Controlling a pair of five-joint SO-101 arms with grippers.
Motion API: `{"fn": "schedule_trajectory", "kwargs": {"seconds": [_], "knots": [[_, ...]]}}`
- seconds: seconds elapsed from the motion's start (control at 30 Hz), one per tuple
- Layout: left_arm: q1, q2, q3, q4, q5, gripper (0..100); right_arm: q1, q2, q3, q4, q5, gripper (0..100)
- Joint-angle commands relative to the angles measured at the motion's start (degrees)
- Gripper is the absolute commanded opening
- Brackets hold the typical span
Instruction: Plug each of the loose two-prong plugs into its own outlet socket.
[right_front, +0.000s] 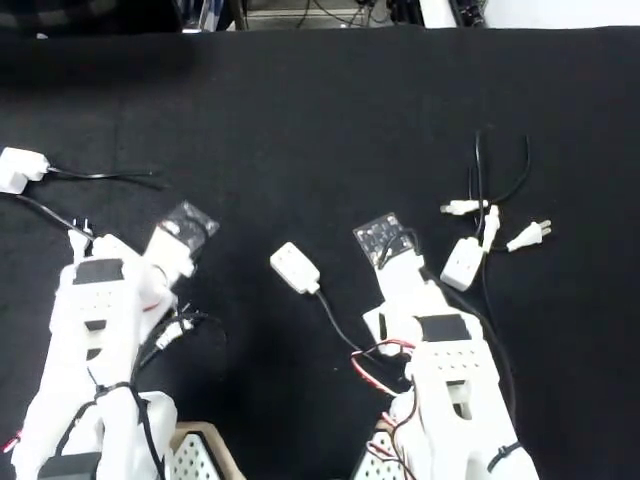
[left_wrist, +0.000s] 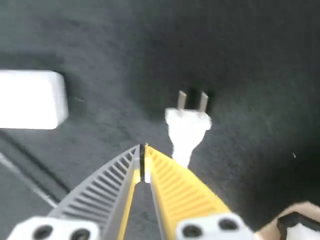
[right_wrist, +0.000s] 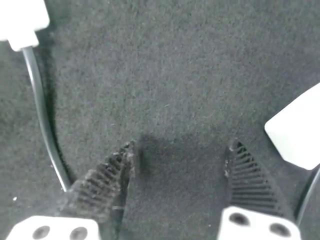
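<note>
We're going for a loose plug (left_wrist: 187, 125) by the table's (right_front: 320, 100) left edge, a socket (left_wrist: 30, 100) near it. Left gripper's (left_wrist: 142, 149) pinched together, empty, and must open first. Right gripper (right_wrist: 182, 146) hangs spread apart.

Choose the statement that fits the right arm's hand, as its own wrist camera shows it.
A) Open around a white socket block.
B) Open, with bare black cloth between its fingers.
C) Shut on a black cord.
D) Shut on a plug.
B: the right hand has its fingers spread well apart, and nothing but the black cloth lies between them.
</note>
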Motion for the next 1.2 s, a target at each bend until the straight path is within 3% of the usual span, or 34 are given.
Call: {"fn": "schedule_trajectory", "kwargs": {"seconds": [0.0, 0.2, 0.37, 0.43, 0.73, 1.0, 1.17], "knots": [[-2.77, -0.18, -6.73, -0.09, 1.58, 3, -0.62, -0.75, -0.13, -0.88, -1.85, 27.6], [0.22, -0.70, -6.20, 9.14, -1.93, 4, -0.62, -0.75, -0.13, -0.88, -1.76, 27.6], [0.04, -0.79, -5.49, 12.04, -2.46, 22, -0.62, -0.75, -0.13, -0.88, -1.85, 27.6], [0.13, -0.79, -4.09, 11.34, -2.73, 24, -0.62, -0.75, -0.13, -0.88, -1.93, 27.6], [0.57, -0.18, 7.52, -4.75, -2.90, 19, -0.62, -0.75, -0.13, -0.79, -2.02, 27.6], [0.31, -0.18, 9.01, -5.89, -7.74, 18, -0.62, -0.75, -0.13, -0.79, -2.11, 27.6], [0.40, -0.18, 6.99, -5.98, -7.47, 2, -0.62, -0.75, -0.13, -0.79, -2.11, 27.6]]}}
